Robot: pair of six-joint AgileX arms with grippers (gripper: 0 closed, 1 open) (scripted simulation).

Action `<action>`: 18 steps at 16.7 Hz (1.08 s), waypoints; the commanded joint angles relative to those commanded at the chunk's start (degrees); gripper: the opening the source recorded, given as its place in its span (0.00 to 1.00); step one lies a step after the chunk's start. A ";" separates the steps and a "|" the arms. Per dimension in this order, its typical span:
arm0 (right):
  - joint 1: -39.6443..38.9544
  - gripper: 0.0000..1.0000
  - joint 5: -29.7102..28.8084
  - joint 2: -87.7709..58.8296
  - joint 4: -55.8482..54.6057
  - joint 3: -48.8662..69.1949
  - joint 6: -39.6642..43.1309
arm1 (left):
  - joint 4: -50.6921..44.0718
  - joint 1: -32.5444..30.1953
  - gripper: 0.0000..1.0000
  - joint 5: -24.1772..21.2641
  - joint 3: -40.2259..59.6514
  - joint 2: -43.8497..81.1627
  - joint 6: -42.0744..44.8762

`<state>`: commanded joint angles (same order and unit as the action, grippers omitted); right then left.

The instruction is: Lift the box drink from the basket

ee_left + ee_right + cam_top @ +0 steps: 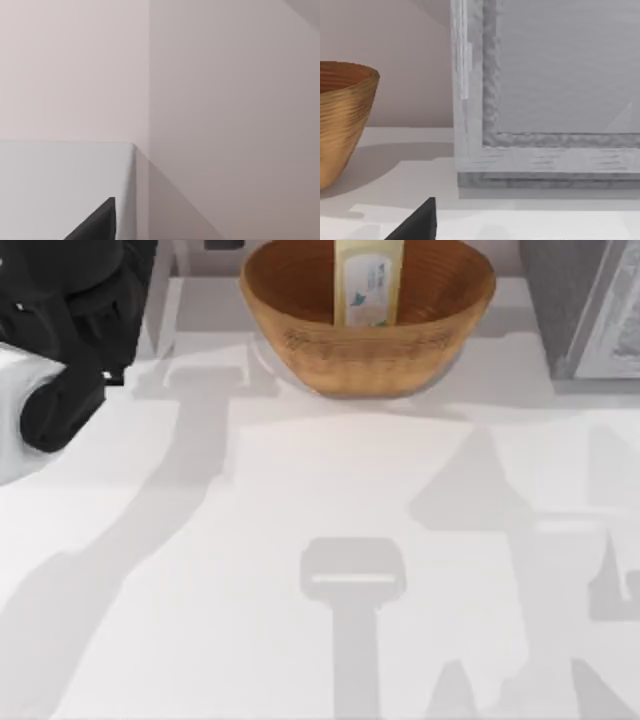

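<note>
The basket (300, 335), a round bowl of tan-brown wicker with a thick rim, stands at the table's far edge near the middle. Upright inside it is the box drink (368, 280), a pale yellow carton with a white label in blue print; its top runs out of the top view. My left arm (70, 330) is parked at the far left, well apart from the basket. A dark part of my left gripper (95, 225) pokes in in front of the corner of a white box-like appliance. My right gripper (415, 225) sits low over the table, with the basket (342, 120) off to one side.
A grey box-like cabinet (585, 310) stands at the far right of the table, and its pale framed face (550, 100) is close in the right wrist view. The white tabletop (320, 540) stretches toward the near edge, crossed by shadows.
</note>
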<state>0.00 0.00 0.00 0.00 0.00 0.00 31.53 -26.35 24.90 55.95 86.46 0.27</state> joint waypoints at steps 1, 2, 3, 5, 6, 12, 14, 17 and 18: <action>0.00 1.00 0.00 0.00 0.00 0.00 0.00 | 2.17 -1.72 1.00 1.61 3.76 5.74 0.07; 0.00 1.00 0.00 0.00 0.00 0.00 0.00 | 4.27 -3.38 1.00 3.17 7.38 11.32 0.12; 0.00 1.00 0.00 0.00 0.00 0.00 0.00 | 6.25 -4.98 1.00 4.66 10.84 16.70 0.16; 0.00 1.00 0.00 0.00 0.00 0.00 0.00 | 9.84 -7.90 1.00 7.39 17.12 26.69 0.18; 0.00 1.00 0.00 0.00 0.00 0.00 0.00 | 11.45 -9.22 1.00 8.62 19.94 31.25 0.17; 0.00 1.00 0.00 0.00 0.00 0.00 0.00 | 17.70 -14.50 1.00 13.54 31.05 49.62 -0.02; 0.00 1.00 0.00 0.00 0.00 0.00 0.00 | 18.29 -15.04 1.00 14.04 32.14 51.45 -0.08; 0.00 1.00 0.00 0.00 0.00 0.00 0.00 | 18.29 -15.04 1.00 14.04 32.14 51.45 -0.08; 0.00 1.00 0.00 0.00 0.00 0.00 0.00 | 18.29 -15.04 1.00 14.04 32.14 51.45 -0.08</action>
<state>0.00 0.00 0.00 0.00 0.00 0.00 49.82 -41.39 38.94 88.09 137.91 0.19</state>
